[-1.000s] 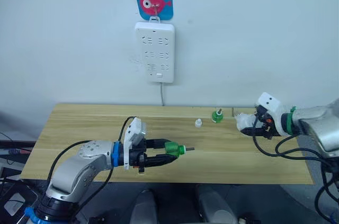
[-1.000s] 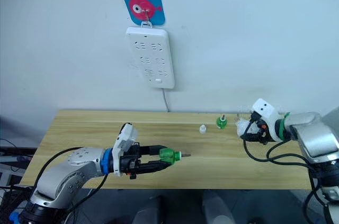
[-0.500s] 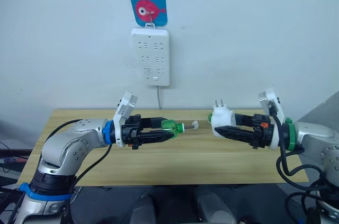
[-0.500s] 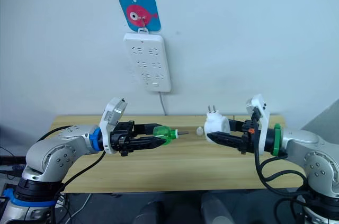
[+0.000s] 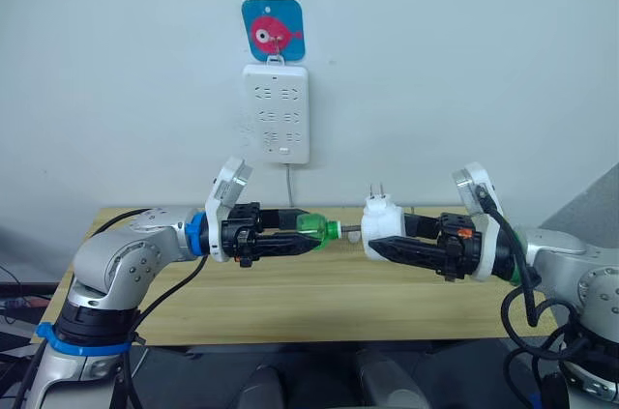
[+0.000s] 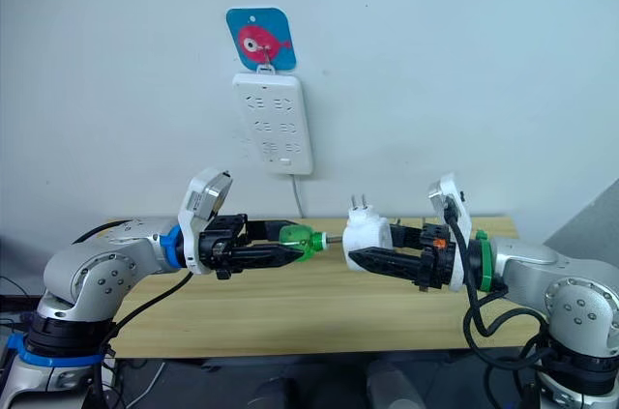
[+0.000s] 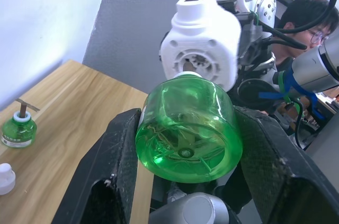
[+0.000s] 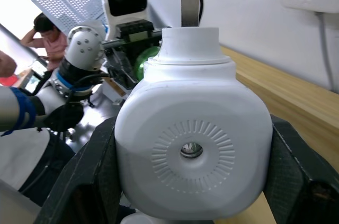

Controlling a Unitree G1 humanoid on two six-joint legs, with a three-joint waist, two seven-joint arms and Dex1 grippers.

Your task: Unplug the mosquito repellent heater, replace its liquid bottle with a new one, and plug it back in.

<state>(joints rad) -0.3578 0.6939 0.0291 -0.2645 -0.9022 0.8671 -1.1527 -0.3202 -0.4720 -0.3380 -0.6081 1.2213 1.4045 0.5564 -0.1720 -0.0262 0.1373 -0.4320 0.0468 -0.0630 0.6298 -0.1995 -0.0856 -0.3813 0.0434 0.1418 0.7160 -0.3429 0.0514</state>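
Observation:
The white mosquito repellent heater (image 5: 385, 221) hangs above the table, prongs up, with my right gripper (image 5: 377, 238) shut on it. My left gripper (image 5: 308, 235) is shut on the new one (image 5: 311, 227), a green bottle with no cap on, held level. Its neck and wick point at the heater's round opening and just reach it. In the left wrist view the green bottle (image 7: 186, 128) sits between the black fingers (image 7: 119, 166), in front of the heater (image 7: 204, 49). Its liquid bottle (image 7: 17, 130), green with a dark wick, stands on the table beside a small white cap (image 7: 5, 176).
A white power strip (image 5: 276, 111) hangs on the wall under a blue fish hook, its cable dropping behind the wooden table (image 5: 319, 298). A person (image 7: 304, 23) sits beyond the table's right end, and another person (image 8: 47, 38) is off to the left.
Both arms rose from the table and closed toward each other. The gap between the bottle's wick and the heater has shrunk to nothing. The camera view also shifted.

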